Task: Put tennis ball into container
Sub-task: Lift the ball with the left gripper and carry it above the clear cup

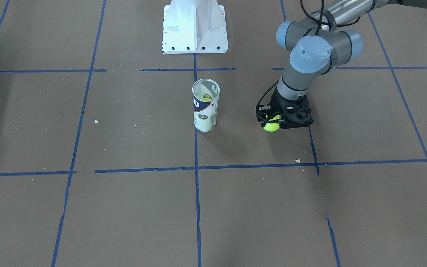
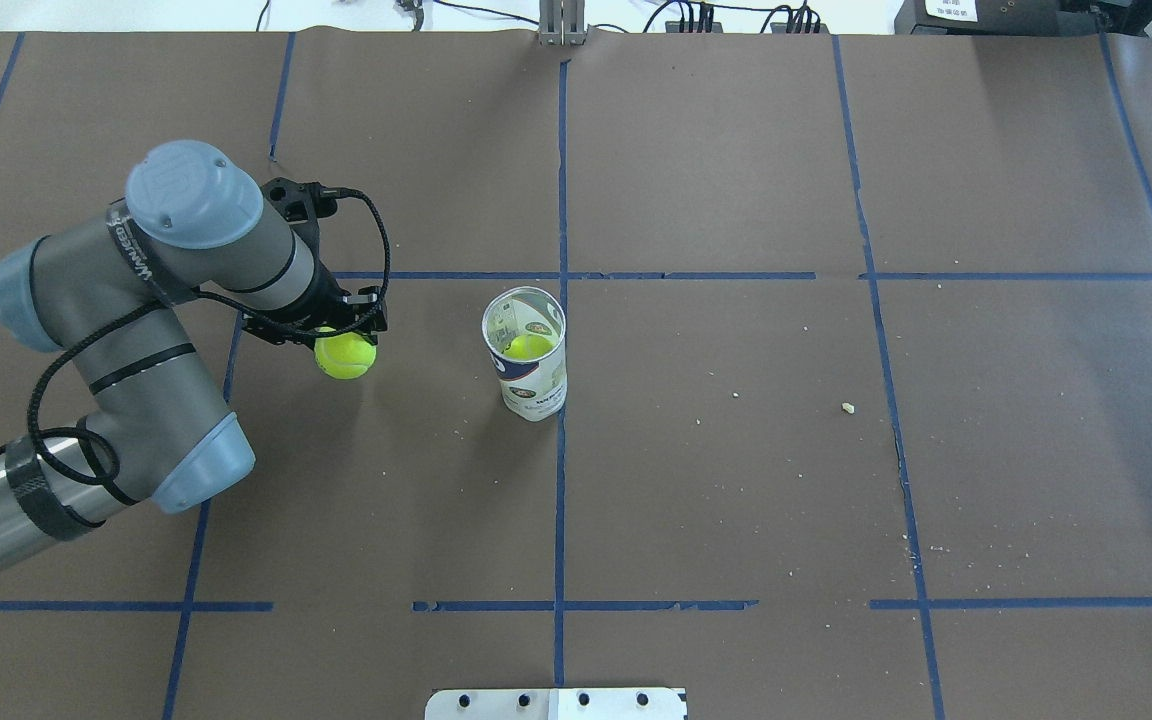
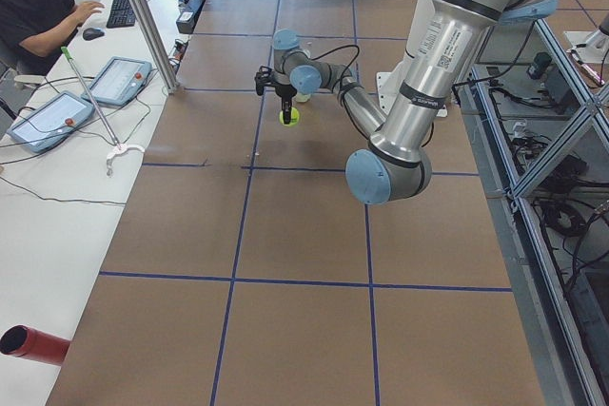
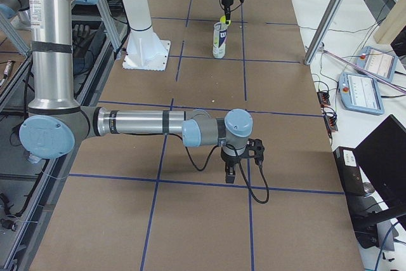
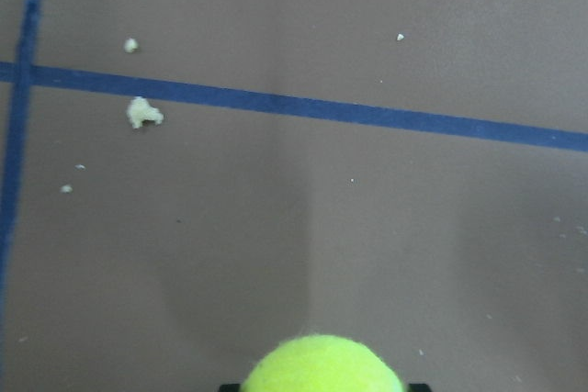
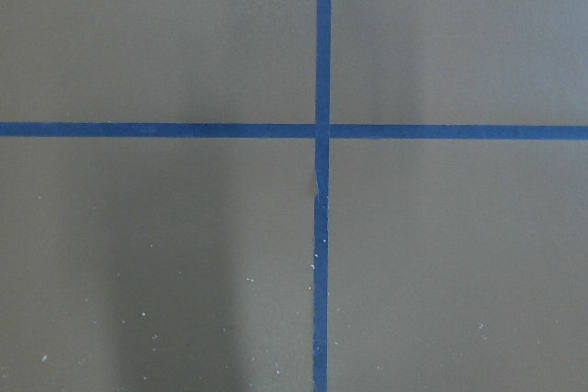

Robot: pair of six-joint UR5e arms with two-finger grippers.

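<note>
My left gripper is shut on the tennis ball, a yellow-green fuzzy ball that I hold above the brown table. In the front-facing view the same ball pokes out below the black fingers of the left gripper. The container, a clear tube with a white-and-navy label, stands upright to the ball's right, apart from it. Another yellow-green ball lies inside it. The right gripper hovers low over the table far from the tube. I cannot tell whether it is open or shut.
A white metal pedestal with bolt holes stands at the robot's side of the table. Small crumbs lie on the brown paper between blue tape lines. An operator sits at a side desk with tablets.
</note>
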